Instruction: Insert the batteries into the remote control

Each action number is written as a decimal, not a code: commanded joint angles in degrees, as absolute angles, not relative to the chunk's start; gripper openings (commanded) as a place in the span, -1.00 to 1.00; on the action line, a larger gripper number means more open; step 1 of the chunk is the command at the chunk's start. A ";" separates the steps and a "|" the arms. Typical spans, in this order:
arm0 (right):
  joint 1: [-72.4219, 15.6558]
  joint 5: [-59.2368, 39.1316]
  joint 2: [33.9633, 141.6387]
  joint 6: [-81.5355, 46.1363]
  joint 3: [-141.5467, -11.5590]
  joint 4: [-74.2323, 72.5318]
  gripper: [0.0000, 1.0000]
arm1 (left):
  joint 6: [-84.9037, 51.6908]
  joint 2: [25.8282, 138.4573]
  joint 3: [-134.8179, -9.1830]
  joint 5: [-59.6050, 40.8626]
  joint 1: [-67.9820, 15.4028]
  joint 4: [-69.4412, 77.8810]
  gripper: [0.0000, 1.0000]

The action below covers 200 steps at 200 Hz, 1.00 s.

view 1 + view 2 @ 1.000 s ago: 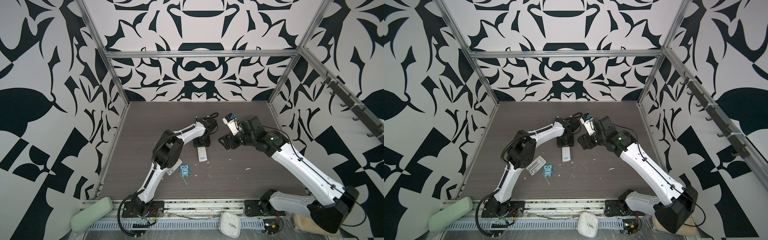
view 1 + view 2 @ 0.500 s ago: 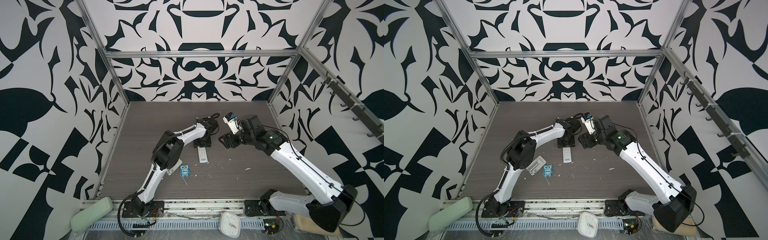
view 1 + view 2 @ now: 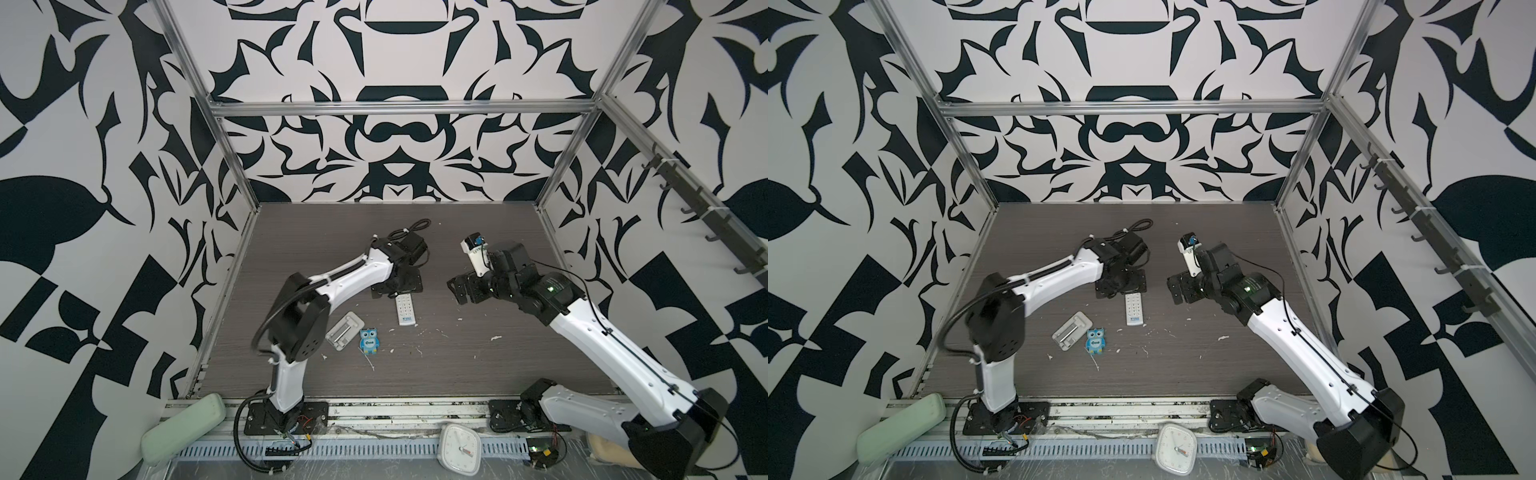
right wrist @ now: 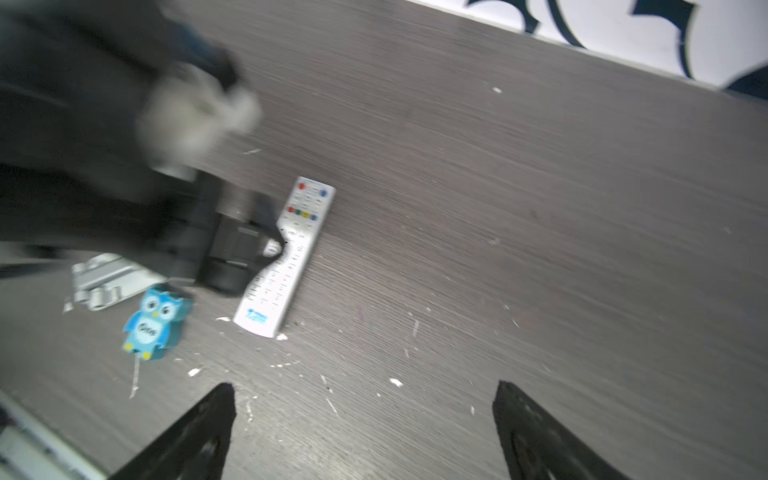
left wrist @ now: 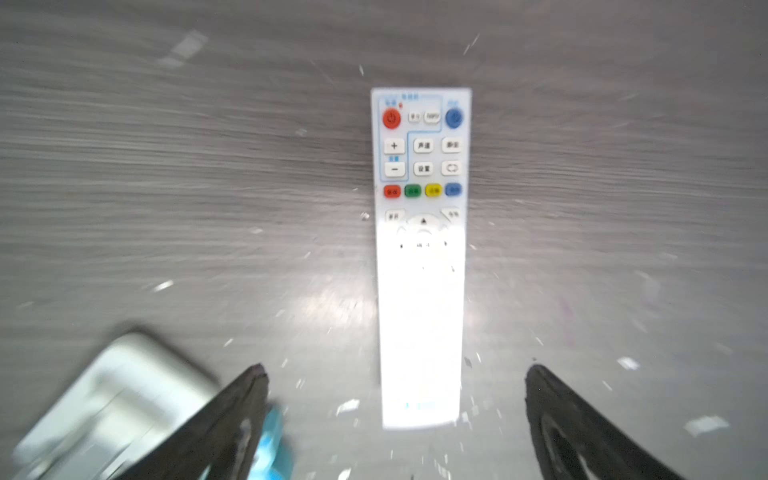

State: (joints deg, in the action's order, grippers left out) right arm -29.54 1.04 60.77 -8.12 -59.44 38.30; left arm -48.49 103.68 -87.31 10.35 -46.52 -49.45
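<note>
Change since a second ago: almost none on the table; the remote [image 3: 405, 311] lies where it lay, the left gripper [image 3: 397, 287] has risen over the same end of it, and the right gripper [image 3: 459, 289] has drawn slightly to the right.
Remote: flat on the table [image 3: 498, 365] in the middle of the scene, long axis running near to far, buttons up, blue logo at the near end. Its back, where the batteries would go, faces down.
Batteries: not made out in any view. The tray [image 3: 355, 320], near and to the left of the remote, holds pale slim shapes that are too blurred to name.
Neighbours: an owl toy [image 3: 369, 340] stands just beside the tray, near-left of the remote and apart from it.
Left gripper: jaws spread wide, nothing held. It is rising quickly off the far half of the remote, with the fingers [image 5: 249, 415] either side of its width. Neither finger is seen touching it in the left wrist view.
Right gripper: jaws spread wide, nothing held. It is raised above bare table to the right of the remote, apart from it.
Step in hand (judged): having let go of the remote, which lies buttons up, drawing the arms back from it.
How to do it well (judged): keep the jaws wide and rise clear of the remote before swinging aside. Keep clear of the owl toy and the tray.
Risk (judged): the slim, smooth casing may skid if a finger brushes it.
</note>
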 commanded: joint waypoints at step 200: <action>-14.47 23.53 62.32 -1.78 -14.44 -29.50 0.99 | -13.29 43.83 -26.59 43.81 -18.51 -7.44 0.98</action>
State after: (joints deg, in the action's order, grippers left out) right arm -16.08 24.88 54.33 -3.16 -15.46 -10.85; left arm -24.58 40.18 -29.67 45.47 -24.49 -24.77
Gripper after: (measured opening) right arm 0.995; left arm 0.992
